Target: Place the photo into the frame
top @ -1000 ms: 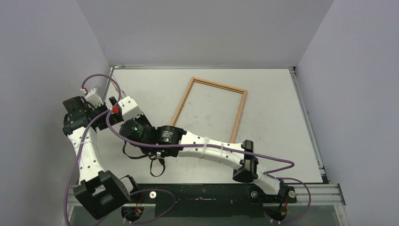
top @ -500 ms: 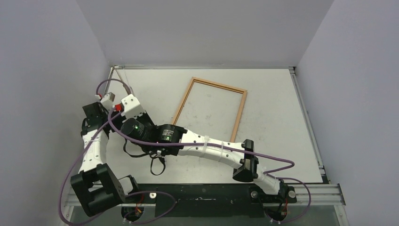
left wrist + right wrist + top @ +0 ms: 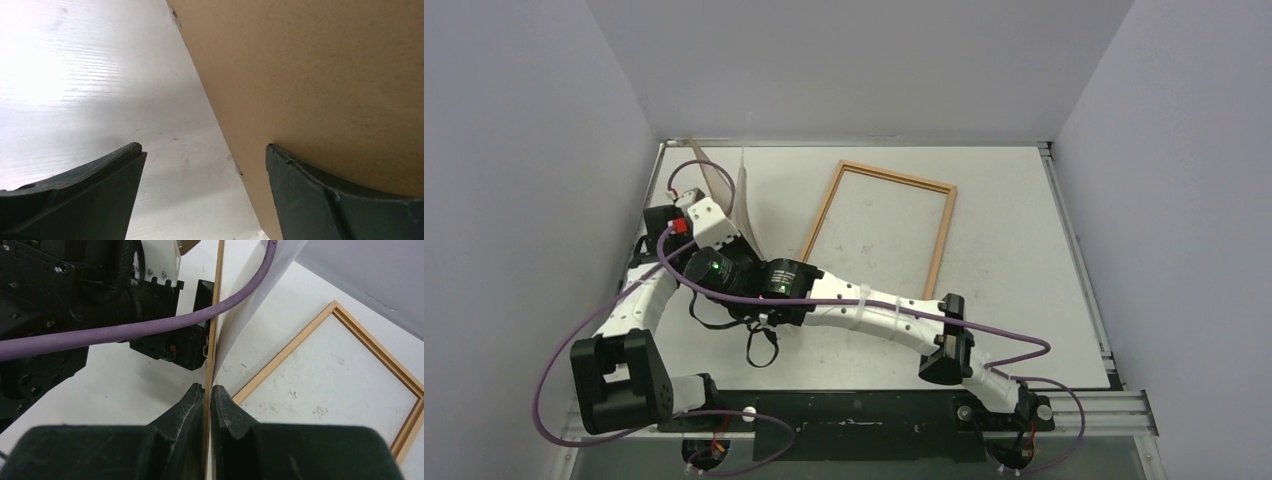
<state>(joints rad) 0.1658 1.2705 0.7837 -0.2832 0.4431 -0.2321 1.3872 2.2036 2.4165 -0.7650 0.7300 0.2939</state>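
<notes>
Pale lilac walls (image 3: 524, 150) close in the white, lightly scuffed table (image 3: 1024, 270) at left, back and right, and a metal rail runs along its edges. At far left the left gripper (image 3: 202, 146) has its fingers spread wide and holds nothing. One finger is just beside the brown fibreboard backing board (image 3: 325, 75), which stands upright on edge. The photo (image 3: 232, 325) stands against it, its white back showing. The right gripper (image 3: 207, 387), reached across from the right, is pinched tight on the board's thin edge. The photo runs down to the same fingertips. Right of them the frame (image 3: 882, 228) lies flat near the table's middle, apart from both sheets.
</notes>
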